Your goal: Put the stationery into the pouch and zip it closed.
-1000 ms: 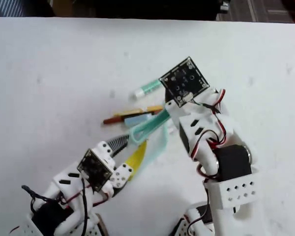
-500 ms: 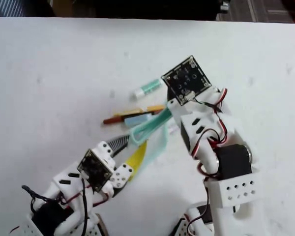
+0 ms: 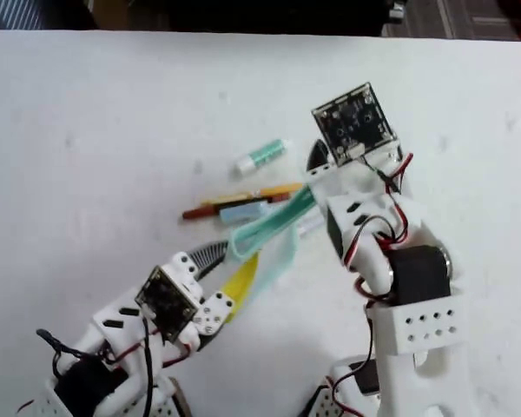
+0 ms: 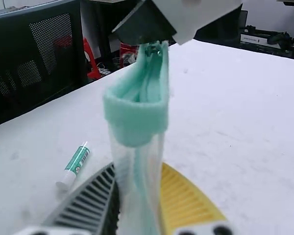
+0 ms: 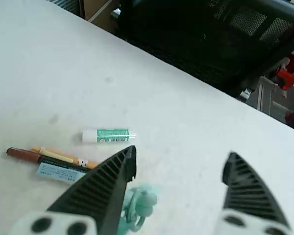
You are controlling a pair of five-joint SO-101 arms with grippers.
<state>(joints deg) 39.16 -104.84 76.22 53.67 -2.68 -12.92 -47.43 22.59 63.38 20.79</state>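
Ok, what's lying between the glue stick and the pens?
Just bare table between the glue stick and the pens, seen in the high view.

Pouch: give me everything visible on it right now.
The pouch is a long, slim sleeve. It looks like clear plastic, with mint-green fabric trim along the zip edge. Its mouth looks looped open partway along. It spans slantwise between the two arms over the table. The left gripper has its jaws shut on one end. The far end sits at one jaw of the open right gripper; contact there is unclear. Nothing shows inside.
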